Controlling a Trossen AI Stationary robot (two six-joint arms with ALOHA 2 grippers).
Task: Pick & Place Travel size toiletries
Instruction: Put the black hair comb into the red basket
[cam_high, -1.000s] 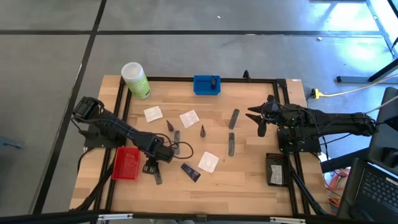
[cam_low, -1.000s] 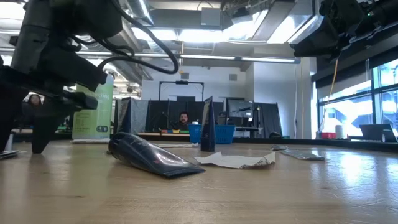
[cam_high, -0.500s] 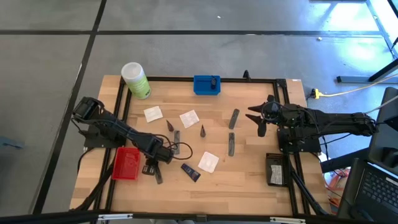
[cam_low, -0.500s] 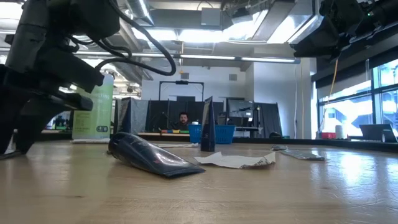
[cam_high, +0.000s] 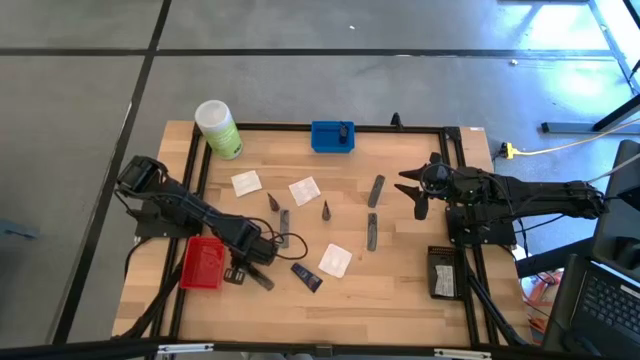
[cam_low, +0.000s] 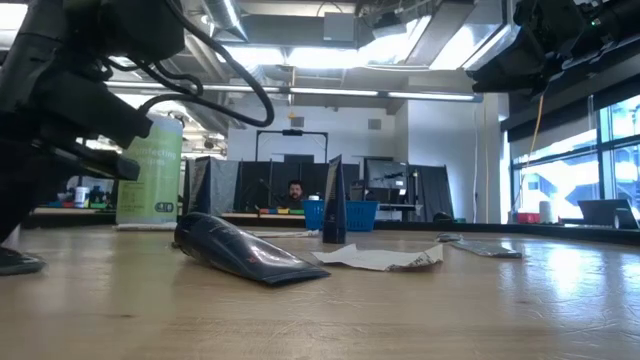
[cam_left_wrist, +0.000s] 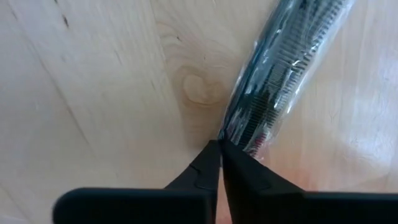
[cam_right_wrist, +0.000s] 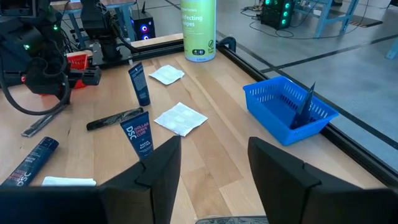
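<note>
My left claw sits low on the counter beside the red tray, fingers pinched together with nothing between them; a clear packet lies just past the tips, touching them. My right claw hangs with its jaws apart at the counter's far right. A dark navy tube and white sachets lie scattered mid-counter.

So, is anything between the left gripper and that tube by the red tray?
Nothing visible. The left gripper is shut, its tips right at the tube's end, with only bare wood around them. Whether it has pinched the tube's edge cannot be told. The red tray lies off to the side, not between them.
</note>
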